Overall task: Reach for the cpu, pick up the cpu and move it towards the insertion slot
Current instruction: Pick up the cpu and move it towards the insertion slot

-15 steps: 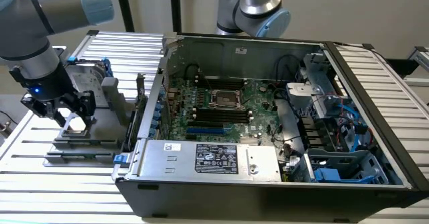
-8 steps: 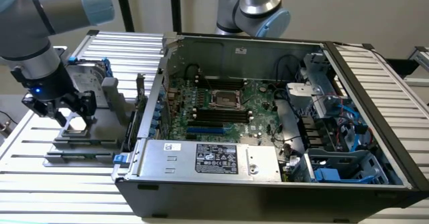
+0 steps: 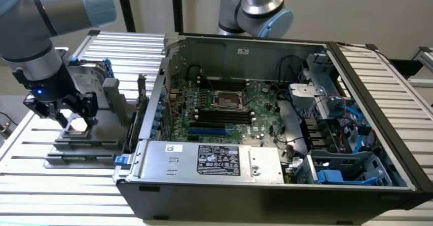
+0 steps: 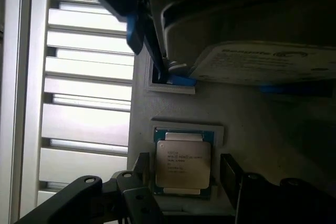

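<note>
The black two-finger gripper (image 4: 186, 167) is spread wide and holds nothing. Its dark fingers (image 4: 230, 170) stand one on each side of the cpu (image 4: 183, 163), a small flat square chip with a pale silver-grey metal lid, and a gap shows on both sides. The cpu lies flat in a shallow raised-rim pocket of the grey plastic fixture (image 3: 101, 144), toward the fixture's edge on the exterior view's left. The fixture rests on the slatted pale metal table (image 3: 40, 190) beside the open dark computer case (image 3: 271, 190).

The risks, as I judge them:
- **Grip height:** the chip is thin and sits low in its pocket. Fingers closing too high would slip over the lid, and fingers too low would catch the pocket's rim.
- **Off-centre squeeze:** this could tip the chip or pop it out.
- **Hard drive:** the upright silver hard drive (image 3: 89, 79) with a blue frame stands just beside the gripper at the fixture's far edge, and a skewed lift could strike it.
- **Case wall:** the insertion slot (image 3: 226, 100), a shiny silver-framed square socket near the middle of the green motherboard (image 3: 267, 97), lies well apart, beyond the case's side wall. A low carry could clip that wall.
</note>
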`<state>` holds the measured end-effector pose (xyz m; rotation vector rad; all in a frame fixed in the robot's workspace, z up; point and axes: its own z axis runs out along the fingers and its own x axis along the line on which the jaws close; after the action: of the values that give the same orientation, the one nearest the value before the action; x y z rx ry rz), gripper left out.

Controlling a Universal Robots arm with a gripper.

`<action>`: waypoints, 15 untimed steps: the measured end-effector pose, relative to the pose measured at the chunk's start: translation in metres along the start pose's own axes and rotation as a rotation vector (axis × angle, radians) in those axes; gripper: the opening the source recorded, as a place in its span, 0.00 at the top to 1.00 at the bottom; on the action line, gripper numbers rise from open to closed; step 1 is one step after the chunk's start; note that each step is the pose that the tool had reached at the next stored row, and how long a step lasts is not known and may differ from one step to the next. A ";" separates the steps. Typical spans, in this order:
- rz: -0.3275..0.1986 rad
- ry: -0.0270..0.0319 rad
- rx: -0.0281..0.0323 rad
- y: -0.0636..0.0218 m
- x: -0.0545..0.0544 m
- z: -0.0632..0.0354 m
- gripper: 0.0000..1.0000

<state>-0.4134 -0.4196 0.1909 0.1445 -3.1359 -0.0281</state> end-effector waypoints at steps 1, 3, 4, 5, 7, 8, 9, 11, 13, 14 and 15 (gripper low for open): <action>0.000 0.0000 0.0000 0.0002 0.000 0.0004 0.35; 0.000 0.0000 0.0000 0.0005 0.000 0.0012 0.35; 0.000 0.0001 0.0000 0.0007 0.000 0.0015 0.35; 0.000 0.0001 0.0000 0.0009 0.000 0.0018 0.35; 0.000 0.0001 0.0001 0.0014 0.000 0.0024 0.35; 0.000 0.0002 0.0003 0.0016 0.000 0.0026 0.35; 0.000 0.0003 0.0008 0.0019 0.000 0.0028 0.35; 0.000 0.0010 0.0035 0.0026 0.000 0.0030 0.35; 0.000 0.0022 0.0082 0.0036 0.000 0.0031 0.35; 0.000 0.0028 0.0102 0.0041 0.000 0.0031 0.35; 0.000 0.0033 0.0126 0.0046 0.000 0.0031 0.35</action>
<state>-0.4134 -0.4149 0.1879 0.1443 -3.1334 -0.0082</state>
